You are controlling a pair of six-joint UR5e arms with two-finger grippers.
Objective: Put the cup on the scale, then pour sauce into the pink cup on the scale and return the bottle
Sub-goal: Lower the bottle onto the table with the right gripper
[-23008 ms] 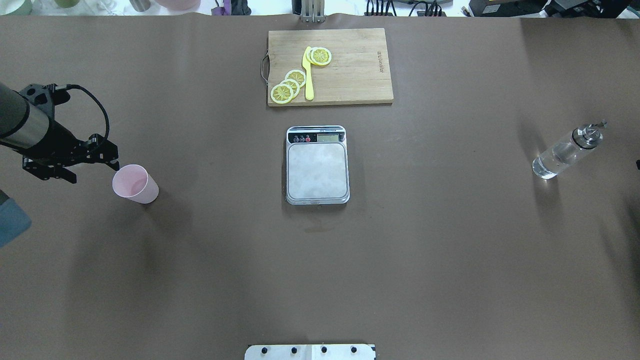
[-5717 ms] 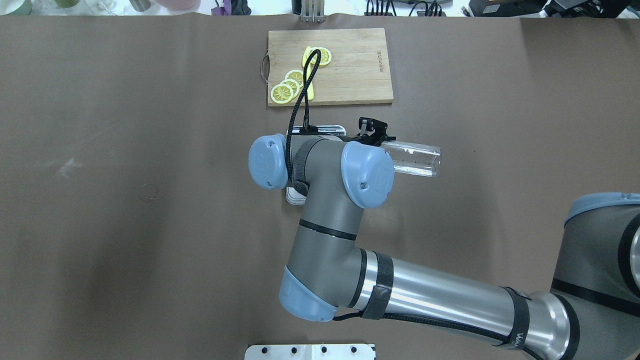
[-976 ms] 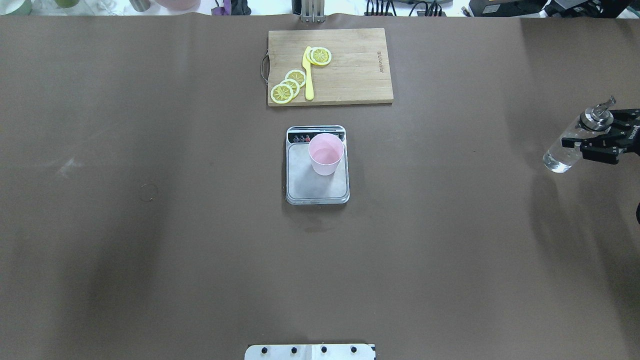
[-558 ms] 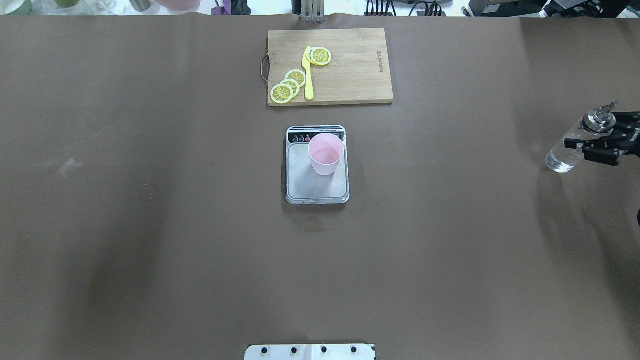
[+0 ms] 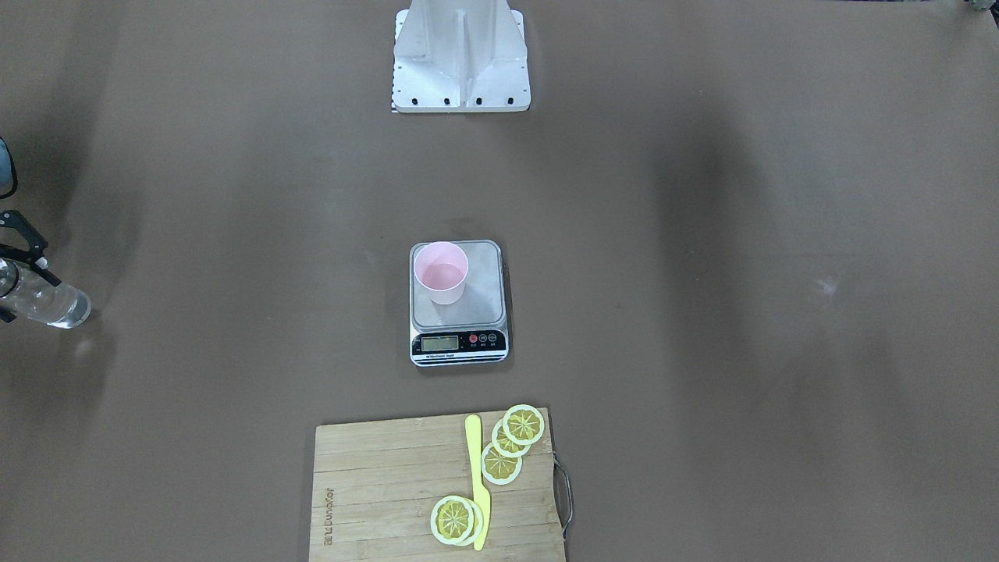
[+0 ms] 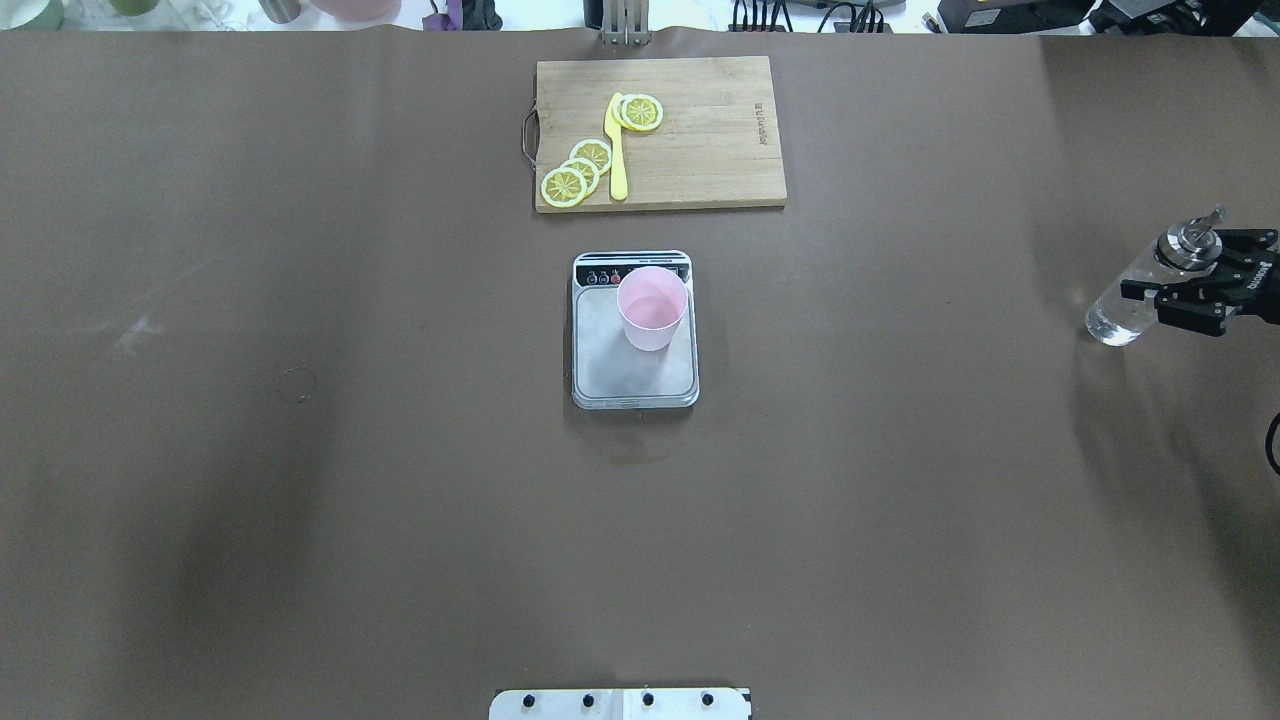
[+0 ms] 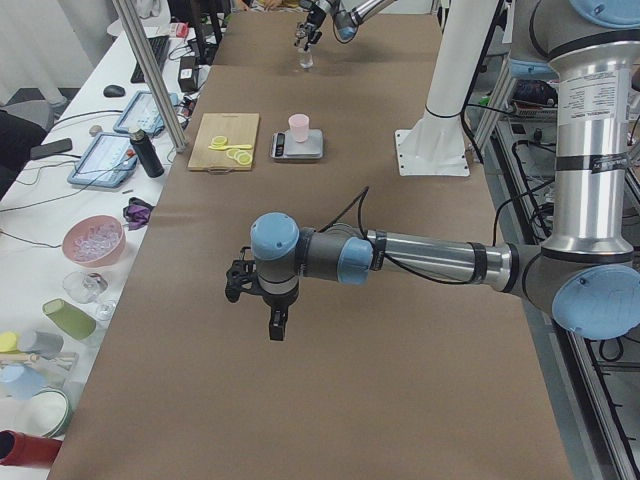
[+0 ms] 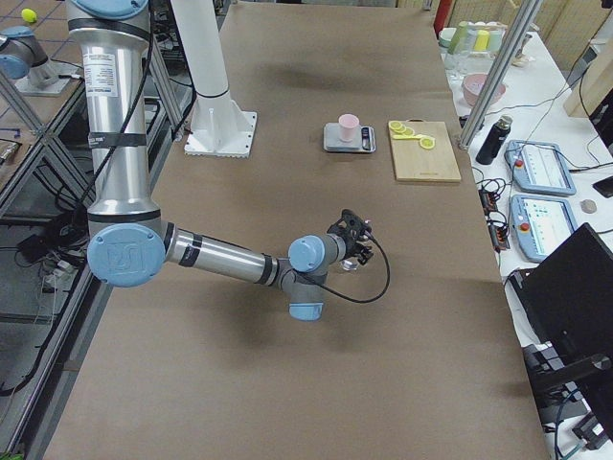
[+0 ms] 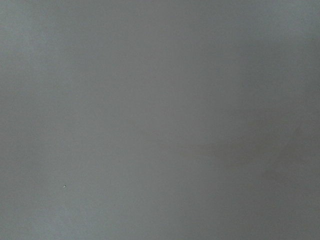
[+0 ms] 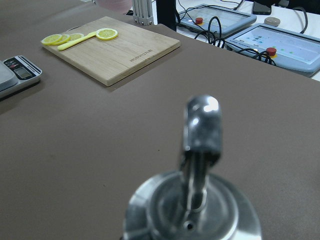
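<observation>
The pink cup [image 6: 652, 307] stands upright on the far half of the scale's [image 6: 610, 375] platform, with a little clear liquid in it; it also shows in the front view [image 5: 441, 272]. The clear bottle [image 6: 1125, 305] stands upright at the table's far right, sauce in its lower part. My right gripper [image 6: 1165, 282] is shut on the bottle's upper body. The right wrist view shows the silver spout [image 10: 201, 135] close up. My left gripper [image 7: 262, 305] hangs over bare table at the near left and shows only in the left exterior view; I cannot tell its state.
A bamboo cutting board [image 6: 700, 150] with lemon slices [image 6: 580, 170] and a yellow knife [image 6: 617, 150] lies beyond the scale. The robot's white base [image 5: 460, 62] stands at the table's near edge. Brown table surface lies between the scale and the bottle.
Since the oldest frames the cup has come onto the scale and the bottle has gone back to the far right. In the last second the right gripper and bottle shifted only slightly.
</observation>
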